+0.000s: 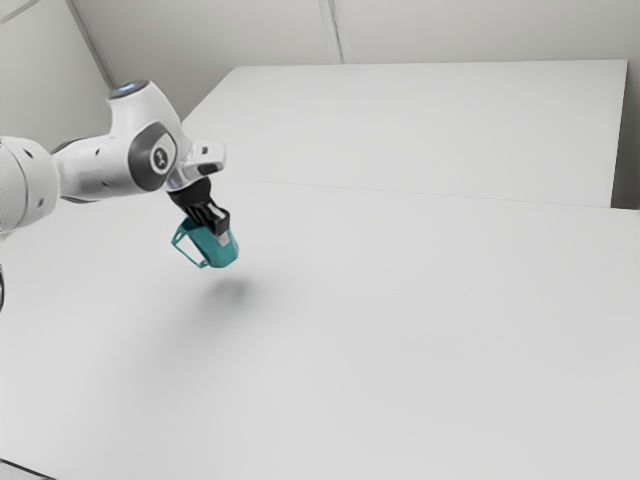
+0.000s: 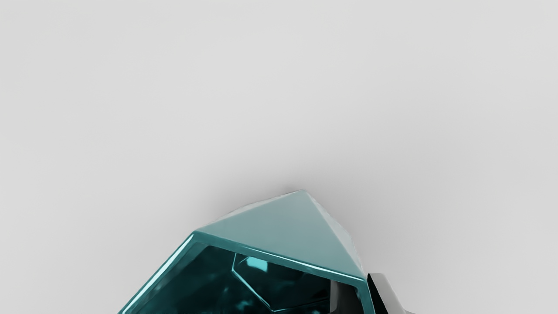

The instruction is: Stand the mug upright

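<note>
Fingers (image 2: 386, 291) clamp the wall of the faceted teal mug (image 1: 209, 247), one inside its rim (image 2: 279, 256), one outside. It hangs tilted above the table (image 1: 400, 340), handle (image 1: 187, 256) toward the exterior view's left. Righting looks in hand: next, level the base, then lower. The far edge stands well apart, leaving turning room; a low base corner could catch first.

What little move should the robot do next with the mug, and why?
I'd probably turn the gripper slightly to level the mug: it's pinched at the rim but hangs tilted, with its shadow below on the table.
</note>
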`<action>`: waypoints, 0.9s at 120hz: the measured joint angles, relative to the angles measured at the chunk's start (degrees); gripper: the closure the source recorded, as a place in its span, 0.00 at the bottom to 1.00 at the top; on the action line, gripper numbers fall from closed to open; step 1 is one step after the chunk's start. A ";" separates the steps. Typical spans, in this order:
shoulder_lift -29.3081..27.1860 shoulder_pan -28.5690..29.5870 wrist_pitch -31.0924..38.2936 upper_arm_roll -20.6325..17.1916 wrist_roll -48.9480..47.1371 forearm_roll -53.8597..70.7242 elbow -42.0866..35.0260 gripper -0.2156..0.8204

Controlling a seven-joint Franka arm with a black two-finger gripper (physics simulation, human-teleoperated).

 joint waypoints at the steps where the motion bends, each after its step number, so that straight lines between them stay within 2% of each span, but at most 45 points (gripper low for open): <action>1: 0.08 -0.01 0.07 -0.01 -0.07 0.06 0.00 0.92; 108: 6.66 0.06 3.52 -2.51 -4.36 0.63 0.90 0.92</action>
